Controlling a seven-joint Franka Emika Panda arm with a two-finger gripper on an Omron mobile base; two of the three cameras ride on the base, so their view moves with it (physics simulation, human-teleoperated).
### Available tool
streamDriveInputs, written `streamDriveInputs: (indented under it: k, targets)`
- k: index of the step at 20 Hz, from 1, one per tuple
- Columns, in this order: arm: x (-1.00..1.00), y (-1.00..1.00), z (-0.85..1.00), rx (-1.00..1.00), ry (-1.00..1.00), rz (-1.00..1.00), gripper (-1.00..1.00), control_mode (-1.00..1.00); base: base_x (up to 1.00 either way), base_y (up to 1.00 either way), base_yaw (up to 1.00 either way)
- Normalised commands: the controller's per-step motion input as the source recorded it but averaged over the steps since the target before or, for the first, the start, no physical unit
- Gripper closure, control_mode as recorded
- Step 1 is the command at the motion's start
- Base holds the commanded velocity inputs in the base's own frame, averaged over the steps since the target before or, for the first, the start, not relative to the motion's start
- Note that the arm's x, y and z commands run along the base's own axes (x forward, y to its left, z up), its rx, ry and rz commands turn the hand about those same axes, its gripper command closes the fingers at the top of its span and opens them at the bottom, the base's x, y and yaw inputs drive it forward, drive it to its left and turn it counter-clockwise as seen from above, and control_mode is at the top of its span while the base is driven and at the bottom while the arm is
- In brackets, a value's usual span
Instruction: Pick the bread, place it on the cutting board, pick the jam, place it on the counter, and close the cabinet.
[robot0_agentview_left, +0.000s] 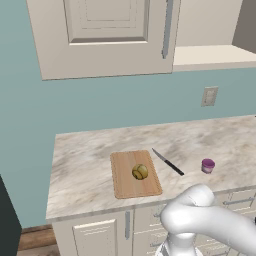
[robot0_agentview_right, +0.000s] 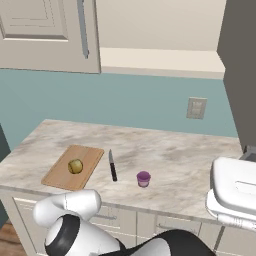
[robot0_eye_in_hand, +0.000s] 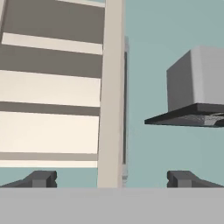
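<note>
The bread (robot0_agentview_left: 140, 172) (robot0_agentview_right: 75, 166) lies on the cutting board (robot0_agentview_left: 125, 187) (robot0_agentview_right: 60, 177), near its middle. The purple jam (robot0_agentview_left: 208, 165) (robot0_agentview_right: 143, 178) stands upright on the counter (robot0_agentview_left: 90, 160) (robot0_agentview_right: 180, 160), right of a knife. The cabinet (robot0_agentview_left: 105, 40) (robot0_agentview_right: 40, 35) has its left door shut; its right door (robot0_agentview_left: 247, 25) (robot0_agentview_right: 240, 75) stands swung out, baring the cream shelf (robot0_agentview_left: 215, 55) (robot0_agentview_right: 160, 60). In the hand view my gripper (robot0_eye_in_hand: 111, 179) is open and holds nothing. The open door's edge (robot0_eye_in_hand: 109, 87) rises straight ahead between its fingertips (robot0_eye_in_hand: 43, 178), with shelves to the left.
A black-handled knife (robot0_agentview_left: 168, 162) (robot0_agentview_right: 113, 166) lies between board and jam. A wall outlet (robot0_agentview_left: 209, 96) (robot0_agentview_right: 196, 107) sits above the counter. My white gripper is in front of the counter's right end. A grey range hood (robot0_eye_in_hand: 197, 87) hangs right of the door edge.
</note>
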Motion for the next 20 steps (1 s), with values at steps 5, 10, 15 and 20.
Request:
streamDriveInputs:
  k: [5, 10, 15, 20]
  targets:
    - [0.00, -0.15, -0.01, 0.00, 0.00, 0.00, -1.00, -1.00, 0.00, 0.00, 0.00]
    - [0.04, -0.17, -0.03, 0.00, 0.00, 0.02, -1.00, -1.00, 0.00, 0.00, 0.00]
    - [0.10, -0.11, -0.06, 0.00, 0.00, 0.04, -1.00, -1.00, 0.00, 0.00, 0.00]
    - [0.08, -0.14, -0.04, 0.00, 0.00, 0.05, -1.00, -1.00, 0.00, 0.00, 0.00]
